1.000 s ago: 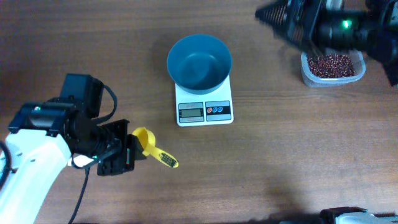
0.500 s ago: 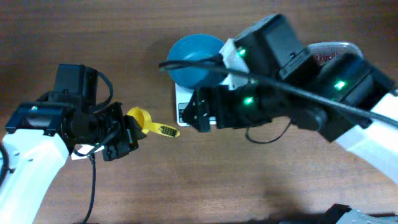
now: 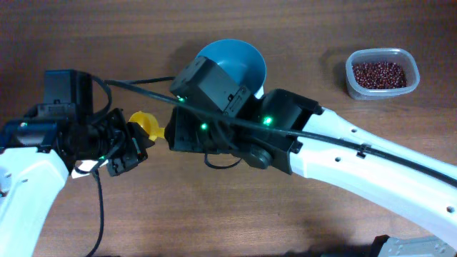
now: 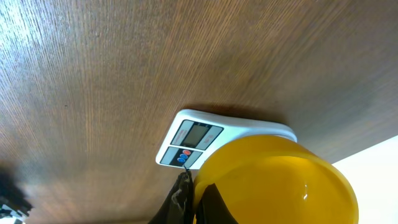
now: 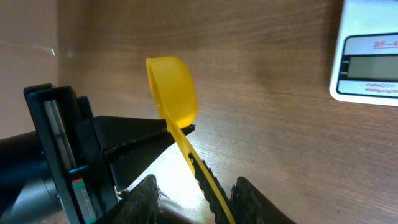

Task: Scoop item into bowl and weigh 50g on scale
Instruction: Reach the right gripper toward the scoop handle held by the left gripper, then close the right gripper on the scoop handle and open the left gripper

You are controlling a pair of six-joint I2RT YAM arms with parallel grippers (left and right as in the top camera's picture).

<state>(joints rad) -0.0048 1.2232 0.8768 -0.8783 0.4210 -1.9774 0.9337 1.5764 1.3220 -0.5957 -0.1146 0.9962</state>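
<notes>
1. Moved since a second back: right arm (image 3: 343,150), from the far right edge above the tub to mid-table, now lying across the scale in the overhead view. Also shifted away from the near edge: left gripper (image 5: 177,134) with the small yellow plastic scoop (image 5: 174,93).
2. Left gripper: pressed together on the scoop, pinching at the neck where cup meets handle. Cup uppermost in the right wrist view, handle slanting down toward that camera.
3. Right gripper (image 5: 196,190): jaws spread, one finger (image 5: 146,193) on each side of the scoop handle. Gaps visible on both sides, no contact seen.
4. White square digital scale (image 4: 189,140): on the wooden table (image 3: 214,214), just beyond the scoop in the left wrist view, well to its right in the right wrist view. Display plus red and blue buttons visible from the left wrist, hidden under the right arm from overhead.
5. Round teal-blue plastic bowl (image 3: 235,57): far-centre, near rim covered by the right arm.
6. Dark red-brown beans (image 3: 376,73): loose heap in the clear rectangular plastic tub (image 3: 378,95), far right. Well apart from both grippers and from the bowl.
</notes>
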